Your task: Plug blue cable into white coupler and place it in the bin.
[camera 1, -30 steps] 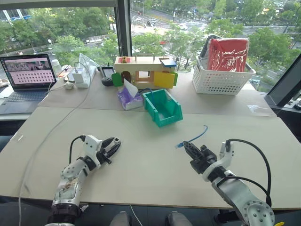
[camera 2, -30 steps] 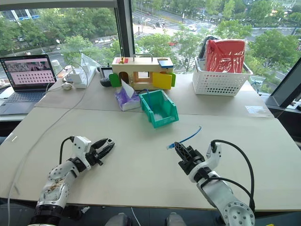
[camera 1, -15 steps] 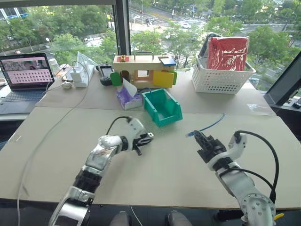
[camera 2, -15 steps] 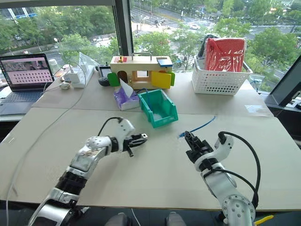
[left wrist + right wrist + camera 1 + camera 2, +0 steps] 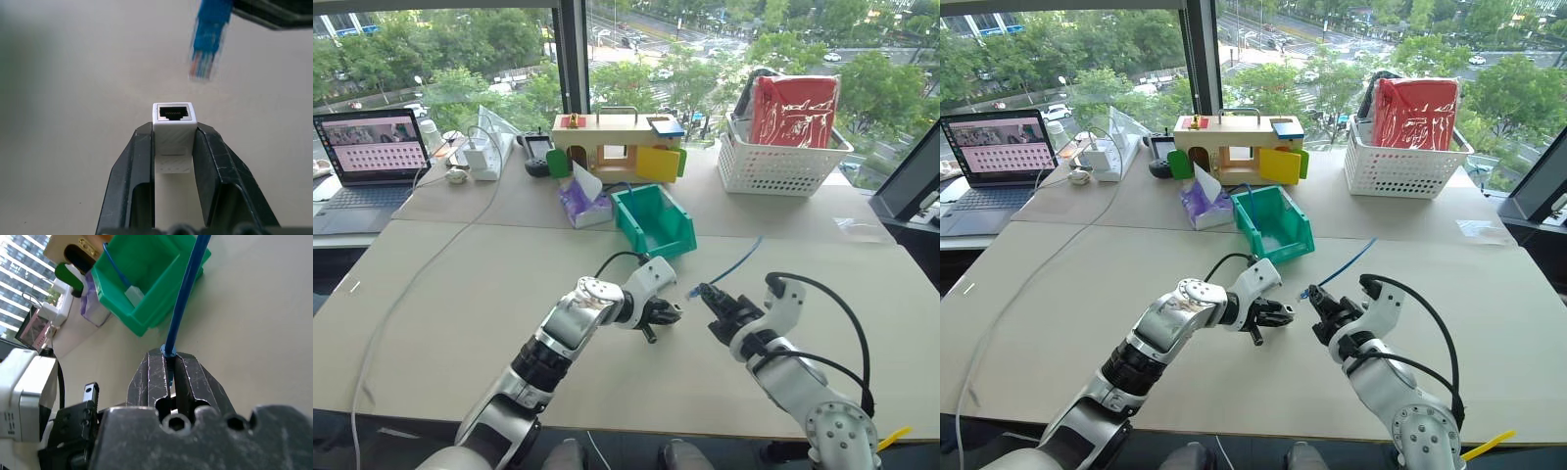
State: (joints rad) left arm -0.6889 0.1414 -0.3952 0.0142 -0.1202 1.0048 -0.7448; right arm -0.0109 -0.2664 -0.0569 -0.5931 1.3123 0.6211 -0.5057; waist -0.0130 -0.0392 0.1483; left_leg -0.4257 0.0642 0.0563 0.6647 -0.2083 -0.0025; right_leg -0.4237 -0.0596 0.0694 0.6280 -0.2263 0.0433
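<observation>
Lining up plug and socket above the desk (image 5: 460, 284)

The left gripper (image 5: 174, 147) pinches the white coupler (image 5: 173, 125), socket facing out; the right gripper (image 5: 171, 369) clamps the blue cable (image 5: 734, 262) just behind its plug, near but not seated. Best to square the plug to the socket before pushing. The bin (image 5: 656, 223) waits beyond.

The tabletop (image 5: 460, 294) is a matt, pale beige board with a smooth face. The white coupler (image 5: 173, 132) looks like moulded plastic with a faintly ribbed, matt skin, its dark socket lined with fine metal contacts. The left hand (image 5: 173, 147) has black fingers (image 5: 215, 166) of scuffed, slightly rough plastic. The blue cable (image 5: 183, 293) has a smooth, slightly shiny jacket. The bin (image 5: 641, 235) is glossy teal-green plastic; the white basket (image 5: 783, 166) is lattice plastic.
</observation>
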